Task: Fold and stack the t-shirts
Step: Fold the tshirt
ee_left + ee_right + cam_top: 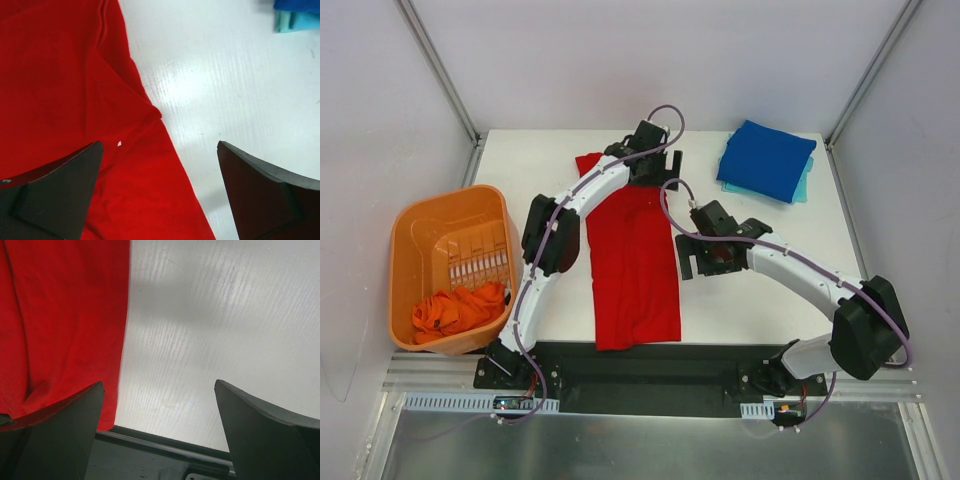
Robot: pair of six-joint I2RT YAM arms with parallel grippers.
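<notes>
Left end effector (663, 163) (159, 150): jaws spread wide, nothing gripped; over far end of red t-shirt, at its right edge; in wrist view one finger (60, 195) over cloth, other over bare bench; contact with cloth not clear.
Right end effector (705, 265) (159, 387): jaws spread wide, nothing gripped; just right of red t-shirt, about mid-length; in wrist view left finger (55, 435) over cloth edge, right finger over bare bench.
Bench (770, 235) (225, 75) (210, 315): white, glossy, faint ribbed texture; arm bases along near edge.
Red t-shirt (635, 270) (60, 75) (65, 315): bright red, lying flat at bench centre; folded into long narrow strip running far to near, bottom end at near bench edge; small flap poking out at far left corner; soft creases along length.
Basket (410, 225): rigid orange plastic, slotted walls, at left side of bench, beside left arm.
Blue t-shirt (765, 158) (295, 5): royal blue, folded into neat square, far right corner of bench, well apart from red one; lying on top of teal t-shirt.
Orange-red t-shirt (455, 310): crumpled heap inside basket, near end, not folded.
Teal t-shirt (807, 183) (295, 21): light teal, folded, under blue t-shirt; only thin edges showing at stack's near-right side.
</notes>
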